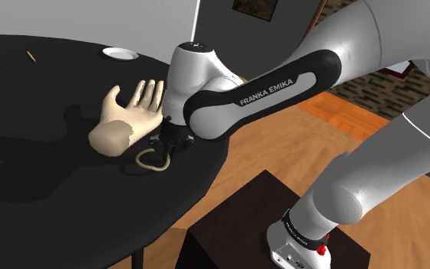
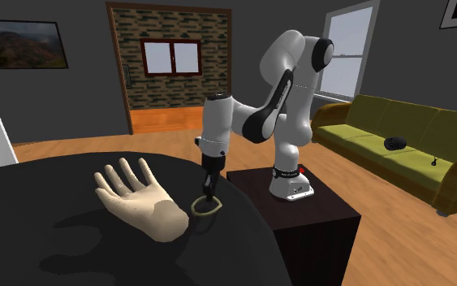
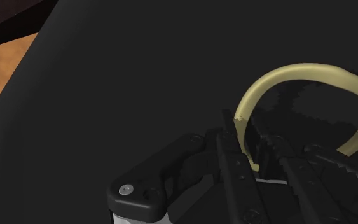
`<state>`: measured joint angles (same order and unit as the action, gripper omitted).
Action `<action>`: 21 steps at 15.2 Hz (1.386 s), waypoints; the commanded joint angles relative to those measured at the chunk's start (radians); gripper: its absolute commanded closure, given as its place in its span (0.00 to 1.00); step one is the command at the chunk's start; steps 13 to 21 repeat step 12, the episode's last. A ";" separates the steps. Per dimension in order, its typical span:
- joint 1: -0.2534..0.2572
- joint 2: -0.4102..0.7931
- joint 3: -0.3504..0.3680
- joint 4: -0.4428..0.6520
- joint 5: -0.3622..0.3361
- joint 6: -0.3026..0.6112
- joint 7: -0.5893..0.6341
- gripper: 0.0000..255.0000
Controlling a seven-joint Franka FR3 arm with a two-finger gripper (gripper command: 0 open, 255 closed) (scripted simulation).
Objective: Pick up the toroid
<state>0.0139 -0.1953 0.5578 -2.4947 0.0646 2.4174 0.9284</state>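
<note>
Jaws stand narrow and seem to clasp the rim of the pale ring (image 3: 304, 68). In the shoulder view, a model hand (image 1: 129, 115) lies on the left, the ring just right of it, held just above the black tabletop (image 1: 53, 199). Grasp looks made; lifting has begun.

toroid (image 3: 298, 70) near arc hid by end effector (image 3: 250, 143) | table (image 1: 37, 191) cut off, shoulder view's left

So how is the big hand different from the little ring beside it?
The hand is big and solid; the ring is small and thin with a hole. The hand is skin-beige; the ring is pale yellow. The tool sits at the ring, not at the hand. The hand lies on the black table; the ring is held just above it.
</note>
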 commanded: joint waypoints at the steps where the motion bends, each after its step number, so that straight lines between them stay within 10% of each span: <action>1: 0.005 -0.022 -0.005 0.012 0.014 -0.032 -0.010 1.00; 21: 0.018 -0.100 -0.033 0.076 0.050 -0.169 -0.045 1.00</action>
